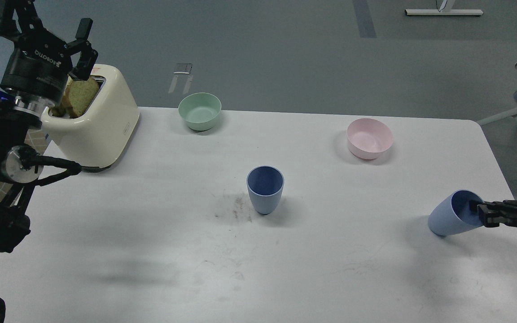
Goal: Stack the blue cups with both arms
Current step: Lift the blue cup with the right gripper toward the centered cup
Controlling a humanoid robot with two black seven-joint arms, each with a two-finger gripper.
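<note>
Blue cups (265, 189) (453, 220) showing matt, smooth plastic; toaster (97, 130) showing glossy cream shell; table (151, 251) showing matt white, scuffed near centre.

Count of things on the white table (151, 251)

Two blue cups: one upright at the centre of the frame (265, 189), one tilted at the lower right (453, 220). Two bowls: a pale green bowl (199, 111) at upper centre and a pale pink bowl (370, 138) at upper right. One cream toaster (101, 130) at upper left, with two bread slices (81, 95) in it. Two black arms, one at each side edge of the frame.
</note>
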